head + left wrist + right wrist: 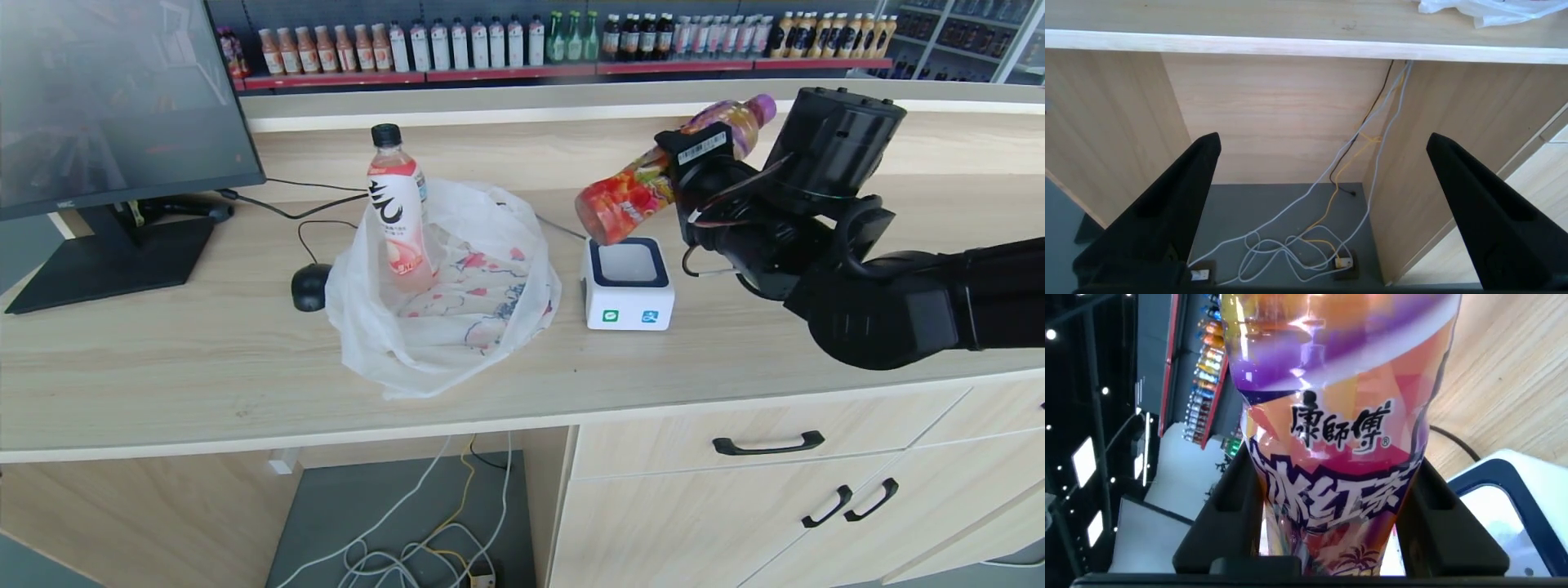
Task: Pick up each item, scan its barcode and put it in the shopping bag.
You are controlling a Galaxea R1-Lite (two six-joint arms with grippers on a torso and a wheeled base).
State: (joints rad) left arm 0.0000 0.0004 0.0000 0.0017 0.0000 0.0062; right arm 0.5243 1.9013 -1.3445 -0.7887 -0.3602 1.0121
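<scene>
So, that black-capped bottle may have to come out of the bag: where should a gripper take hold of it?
Probably its upper body, just under the shoulder, approached horizontally from the front. The black-capped bottle stands upright and its upper half rises clear of the shopping bag, so fingers would avoid the plastic.

Two drink bottles are over the counter: a pink bottle left of centre and a red-orange bottle right of centre. There is one shopping bag, one scanner, one mouse, and one monitor at upper left. Three drawer handles sit at lower right. The shelf bottles along the top edge are too many to count surely.
</scene>
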